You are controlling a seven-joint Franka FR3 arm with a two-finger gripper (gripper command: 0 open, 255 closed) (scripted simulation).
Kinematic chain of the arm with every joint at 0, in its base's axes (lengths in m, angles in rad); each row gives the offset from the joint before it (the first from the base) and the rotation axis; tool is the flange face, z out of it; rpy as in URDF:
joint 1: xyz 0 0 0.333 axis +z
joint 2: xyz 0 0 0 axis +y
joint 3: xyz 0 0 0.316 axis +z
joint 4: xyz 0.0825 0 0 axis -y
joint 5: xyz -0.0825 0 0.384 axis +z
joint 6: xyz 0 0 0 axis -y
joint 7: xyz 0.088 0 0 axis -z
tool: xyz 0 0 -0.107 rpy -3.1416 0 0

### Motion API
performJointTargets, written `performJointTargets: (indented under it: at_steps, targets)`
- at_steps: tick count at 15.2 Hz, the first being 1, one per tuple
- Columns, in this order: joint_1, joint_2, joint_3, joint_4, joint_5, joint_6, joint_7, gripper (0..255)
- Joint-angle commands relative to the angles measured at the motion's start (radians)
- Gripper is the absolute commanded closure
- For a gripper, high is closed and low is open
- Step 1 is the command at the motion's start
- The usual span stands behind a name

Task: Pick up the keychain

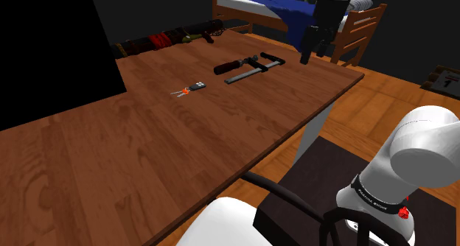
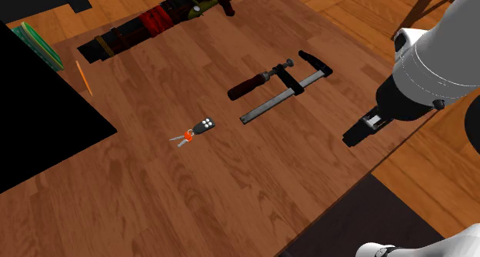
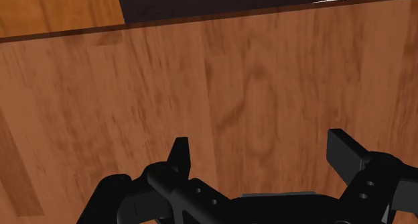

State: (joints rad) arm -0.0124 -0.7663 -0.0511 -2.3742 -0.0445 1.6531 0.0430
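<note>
The keychain (image 1: 190, 88) is a small black fob with an orange ring and silver keys, lying flat near the middle of the brown wooden table (image 1: 147, 145). It also lies on the boards in the second exterior view (image 2: 195, 131). My black gripper (image 1: 312, 51) hangs high above the table's far right corner, well to the right of the keychain and past the bar clamp. Seen from the second exterior camera the gripper (image 2: 355, 135) hovers near the table's right edge. In the wrist view the gripper (image 3: 258, 152) is open, its fingers apart over bare wood.
A bar clamp (image 1: 249, 66) with a dark red handle lies between the keychain and the gripper. A long dark bundle (image 2: 154, 21) runs along the table's far edge, with a pencil (image 2: 84, 78) and a round green dish (image 2: 38, 45) nearby. A wooden bed (image 1: 287, 12) stands behind.
</note>
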Motion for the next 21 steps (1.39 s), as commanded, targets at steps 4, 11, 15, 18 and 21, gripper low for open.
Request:
performJointTargets:
  at_steps: [4, 11, 15, 18, 21]
  targets:
    - [0.006, 0.079, 0.059, 0.029, 0.039, 0.042, 0.104, 0]
    - [0.010, 0.301, 0.181, 0.154, 0.093, 0.126, 0.340, 0]
    - [0.007, 0.446, 0.239, 0.259, 0.096, 0.159, 0.472, 0]
    - [0.007, 0.561, 0.276, 0.354, 0.085, 0.174, 0.571, 0]
    - [0.012, 0.683, 0.304, 0.464, 0.063, 0.178, 0.669, 0]
